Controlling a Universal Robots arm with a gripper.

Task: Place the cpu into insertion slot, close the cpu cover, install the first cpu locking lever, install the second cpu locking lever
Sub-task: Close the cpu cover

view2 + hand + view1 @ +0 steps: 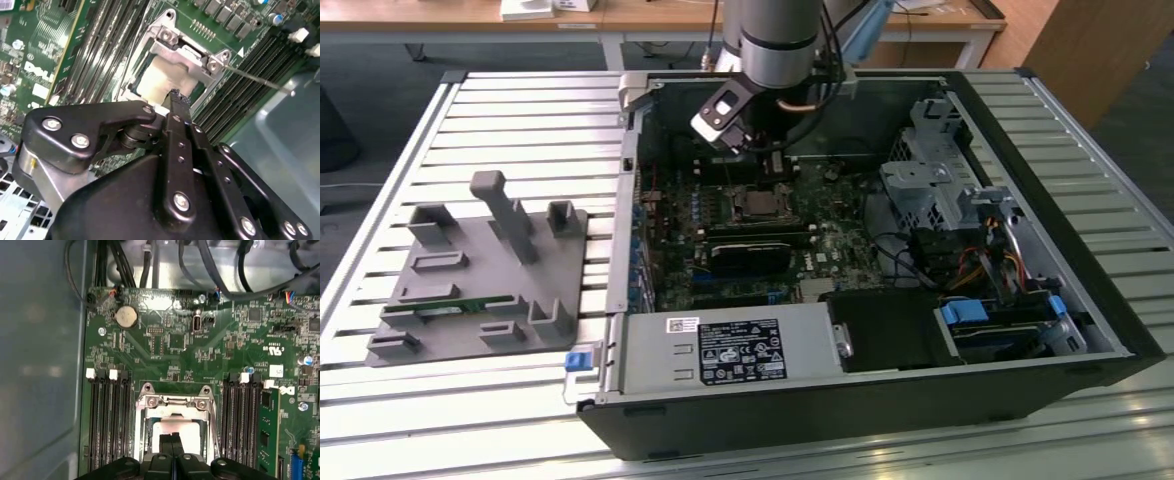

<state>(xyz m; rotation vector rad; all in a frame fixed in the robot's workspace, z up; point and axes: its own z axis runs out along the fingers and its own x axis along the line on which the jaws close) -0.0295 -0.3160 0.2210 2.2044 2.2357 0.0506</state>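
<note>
The cpu (172,429) (161,81) lies in the insertion slot (758,203) of the green board, its pale face up. The silver cpu cover (172,407) (186,50) lies over it, and the chip shows through the cover's window. A thin metal lever rod (260,80) sticks out sideways from the socket's corner; in the first wrist view a lever (215,427) runs along one side of the socket. My gripper (172,438) (175,96) (767,162) hovers just over the chip, its black fingers shut together with nothing between them.
Long black memory slots (107,420) (245,425) flank the socket. In the exterior view the open case (1107,330) has a drive cage (941,180) and cables on the right and a labelled metal box (720,350) in front. A grey fixture (480,270) stands left of it.
</note>
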